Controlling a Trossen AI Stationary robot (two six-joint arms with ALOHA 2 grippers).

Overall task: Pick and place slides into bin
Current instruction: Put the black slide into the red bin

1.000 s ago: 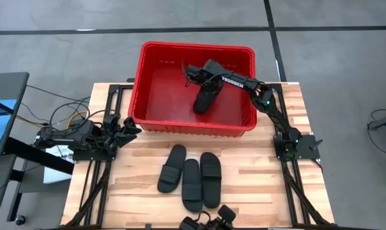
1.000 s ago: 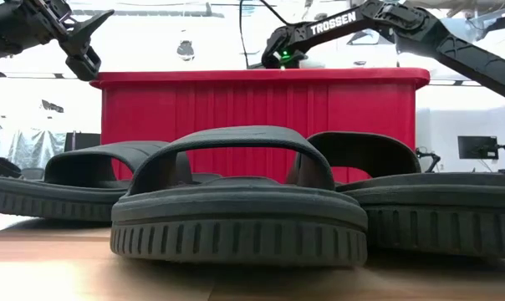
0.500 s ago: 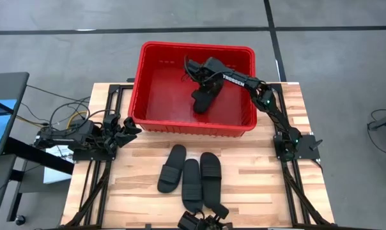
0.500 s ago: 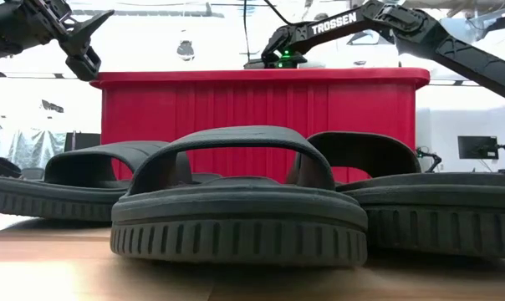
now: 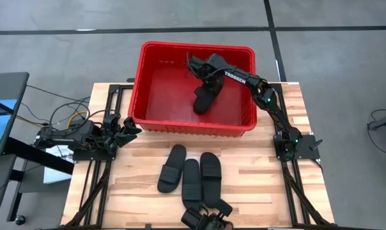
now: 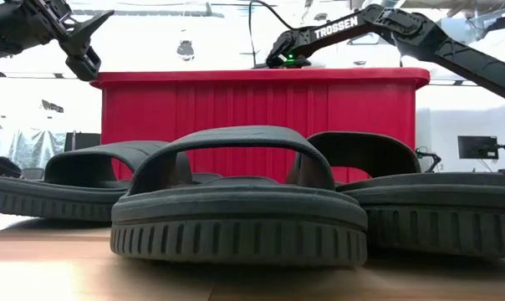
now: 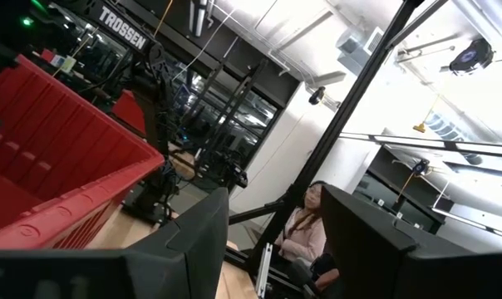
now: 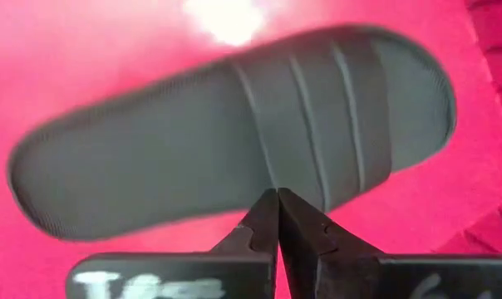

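One black slide (image 5: 204, 97) lies inside the red bin (image 5: 148, 76), right of its middle, strap side up; it also shows in the right wrist view (image 8: 234, 141). My right gripper (image 5: 198, 68) hangs over the bin above that slide, fingers shut together (image 8: 277, 218) and holding nothing. Three more black slides (image 5: 172, 167), (image 5: 192, 184), (image 5: 210, 177) lie side by side on the table in front of the bin, soles down. My left gripper (image 5: 128, 127) waits open at the table's left edge, beside the bin's near left corner.
The bin stands at the table's far edge and takes up most of its width. The three slides fill the low view's foreground (image 6: 236, 209). A dark object (image 5: 206, 217) sits at the table's near edge. A person sits in the room behind (image 7: 305, 232).
My right gripper has hardly moved and still hangs over the slide in the bin. The slide has stayed about where it was.
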